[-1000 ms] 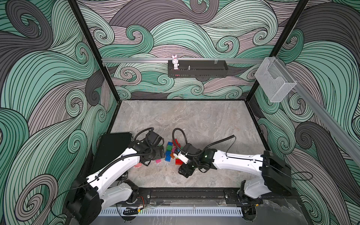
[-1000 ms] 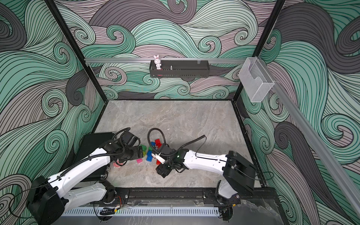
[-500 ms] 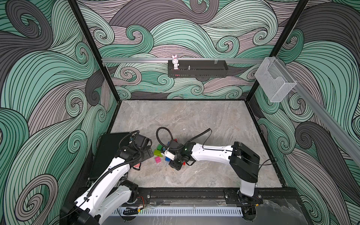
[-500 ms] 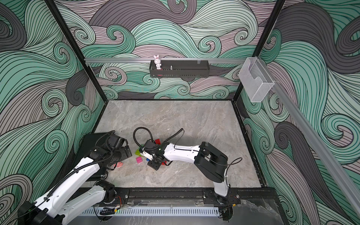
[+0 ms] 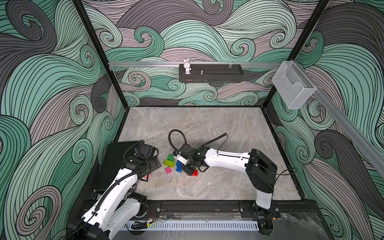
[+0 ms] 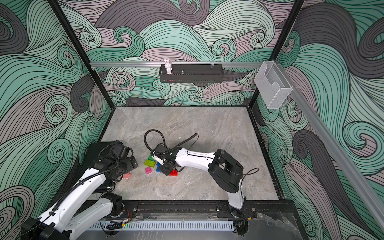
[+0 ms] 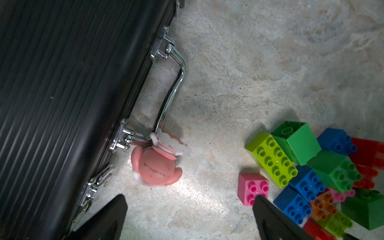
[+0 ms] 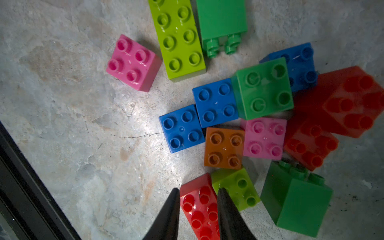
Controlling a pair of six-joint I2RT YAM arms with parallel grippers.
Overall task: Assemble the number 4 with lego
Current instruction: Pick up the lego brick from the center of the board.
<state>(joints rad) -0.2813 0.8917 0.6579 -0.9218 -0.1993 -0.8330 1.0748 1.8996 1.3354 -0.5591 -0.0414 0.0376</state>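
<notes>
The lego lies in a loose pile (image 5: 176, 164) on the stone floor between my two arms. It holds blue, dark green, pink, brown-orange, lime and red bricks. A lime oblong brick (image 8: 178, 39) and a single pink brick (image 8: 133, 62) lie at the pile's edge. My right gripper (image 8: 197, 190) is down at the near side of the pile, its two fingers part shut over a red oblong brick (image 8: 199, 207). My left gripper (image 7: 189, 198) hangs open over bare floor, one fingertip just overlapping the pink brick (image 7: 252, 188).
A black ribbed case (image 7: 62, 83) with a chrome handle lies at the left. A pink-and-white toy figurine (image 7: 155, 164) rests against that handle. On the back wall hangs a black shelf (image 5: 209, 72), and a clear holder (image 5: 293, 87) is fixed to the right rail.
My right gripper has shifted left over the pile and narrowed its jaws above the red brick. The left arm has drawn back toward the black case, still open.
</notes>
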